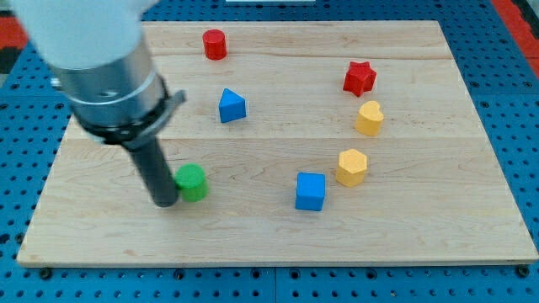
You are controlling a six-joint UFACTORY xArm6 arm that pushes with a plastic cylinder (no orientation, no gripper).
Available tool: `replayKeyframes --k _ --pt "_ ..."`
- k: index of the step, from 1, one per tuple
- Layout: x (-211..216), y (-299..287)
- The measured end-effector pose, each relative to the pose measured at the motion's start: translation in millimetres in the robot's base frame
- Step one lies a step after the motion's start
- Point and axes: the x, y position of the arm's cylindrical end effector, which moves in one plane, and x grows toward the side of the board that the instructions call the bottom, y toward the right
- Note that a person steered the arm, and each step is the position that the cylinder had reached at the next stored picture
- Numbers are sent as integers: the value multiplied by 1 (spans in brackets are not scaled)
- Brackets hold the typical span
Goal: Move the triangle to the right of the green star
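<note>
While my tip (164, 202) rests on the pale wooden board (421, 236), it touches the view's left side of the green block (192, 182), which is a cylinder. I have no jaws, only a dark rod. From the green block, the blue triangle block (232, 106) sits toward the view's top and slightly right, well apart.

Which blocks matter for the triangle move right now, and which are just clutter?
In play:
- blue triangle
- green block, a cylinder
- my tip, touching the green block's left side

Lying about:
- red cylinder
- red star
- yellow heart
- yellow hexagon
- blue cube
</note>
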Motion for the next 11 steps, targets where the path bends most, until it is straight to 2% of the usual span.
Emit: replayKeyframes --k 1,2,3,4,5,6,7,8,9,10,11 --pt "0 0" --pt "2 -65" --pt "-47 -47" --pt "-83 27" --pt "-110 65" --pt "-163 61" --pt "-165 93" --pt "-192 129" --pt "-198 59" --pt "-166 4" --pt "-221 3"
